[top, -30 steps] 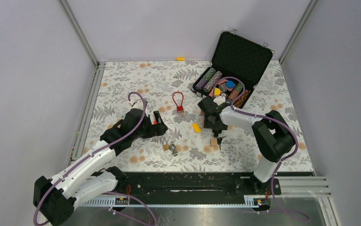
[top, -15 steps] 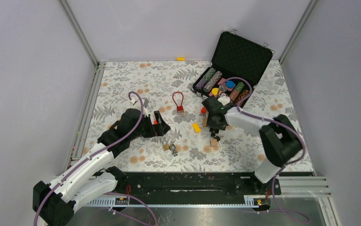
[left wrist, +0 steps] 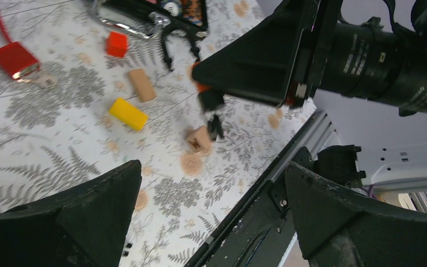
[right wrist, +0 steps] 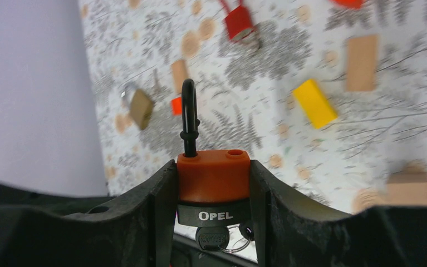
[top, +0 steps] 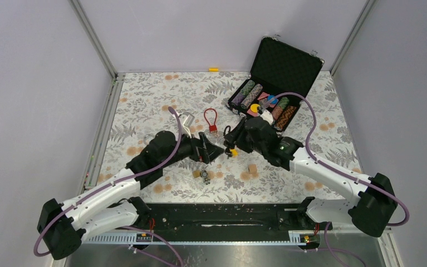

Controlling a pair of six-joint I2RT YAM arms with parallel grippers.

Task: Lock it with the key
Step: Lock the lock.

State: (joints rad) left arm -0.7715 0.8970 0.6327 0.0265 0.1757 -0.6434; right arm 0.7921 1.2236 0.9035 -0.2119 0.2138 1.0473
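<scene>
An orange padlock [right wrist: 214,177] with a black band marked OPEL is clamped between the fingers of my right gripper [right wrist: 213,167], held above the table. Its black shackle [right wrist: 189,114] stands raised, in one hole only, with the other hole empty. A key [right wrist: 212,238] on a ring sits in the lock's underside. In the left wrist view the same padlock [left wrist: 199,71] pokes out of the right gripper, with the key [left wrist: 211,104] hanging below it. My left gripper [top: 215,150] is wide open and faces the lock from the left, a short gap away.
A red cable padlock [top: 211,124] lies behind the grippers, and a yellow block [top: 232,151] lies under them. Wooden blocks [top: 251,168] and a small lock with keys [top: 205,177] lie nearer the front. An open black case [top: 284,65] of chips stands at the back right. A brass padlock [right wrist: 138,107] lies to the left.
My right gripper closed on the orange padlock, lifted it off the table and swung left. My left gripper moved right to face it, still open.
</scene>
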